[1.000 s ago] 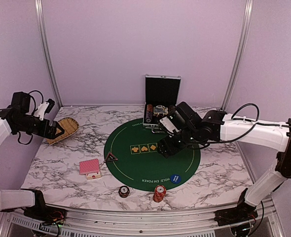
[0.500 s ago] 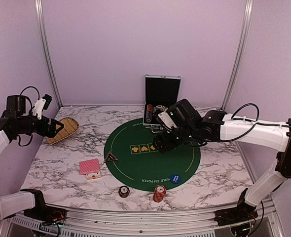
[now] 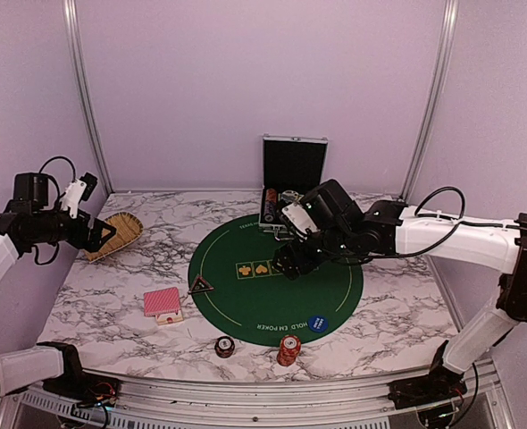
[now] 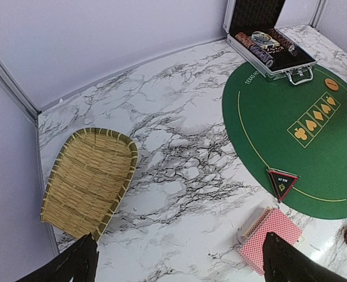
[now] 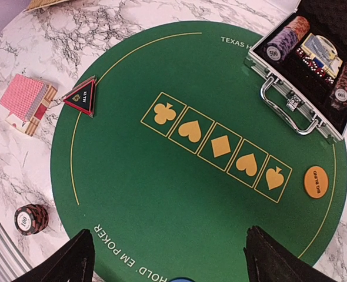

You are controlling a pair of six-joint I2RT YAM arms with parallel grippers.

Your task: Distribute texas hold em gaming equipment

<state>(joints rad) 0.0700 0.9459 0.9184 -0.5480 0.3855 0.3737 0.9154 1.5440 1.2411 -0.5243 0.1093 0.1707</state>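
Observation:
The red-backed card deck [image 3: 163,304] lies on the marble left of the green mat, and also shows in the left wrist view [image 4: 270,238] and the right wrist view [image 5: 23,100]. The dark triangular token [image 3: 199,285] sits on the mat's left edge. A dark chip stack [image 3: 224,347] and a red-and-white chip stack [image 3: 288,349] stand near the front edge. The blue disc [image 3: 317,323] lies on the mat's front. The orange disc [image 5: 315,182] lies on the mat's far right. My right gripper [image 3: 292,261] hangs open and empty over the mat's centre. My left gripper [image 3: 98,234] is open and empty, high near the basket.
An open metal case [image 3: 292,192] holding more chips [image 5: 285,41] stands at the mat's [image 3: 335,286] back edge. The woven straw basket [image 3: 113,234] lies at the far left. Purple walls and metal posts enclose the table.
My right gripper has shifted a little left and back over the mat. My left arm has shifted only slightly. The objects have not moved.

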